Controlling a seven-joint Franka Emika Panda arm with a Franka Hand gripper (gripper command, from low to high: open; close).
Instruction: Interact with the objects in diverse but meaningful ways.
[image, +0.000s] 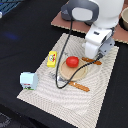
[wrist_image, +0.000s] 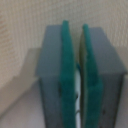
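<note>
Wrist view: jaws nearly closed, pads (wrist_image: 67, 65) green

tomato (image: 72, 61): glossy red, smooth, plastic look
plate (image: 64, 73): matt tan, wood-like
mat (image: 100, 90): woven cloth, pale, fine ribbed weave
packet (image: 52, 59): yellow, printed, slight sheen
carton (image: 29, 80): pale blue printed card, at 9 o'clock on the mat
fingers (wrist_image: 67, 60): matt teal rubbery pads on grey blocks
bench (image: 25, 40): matt black
arm housing (image: 97, 37): smooth white plastic
</note>
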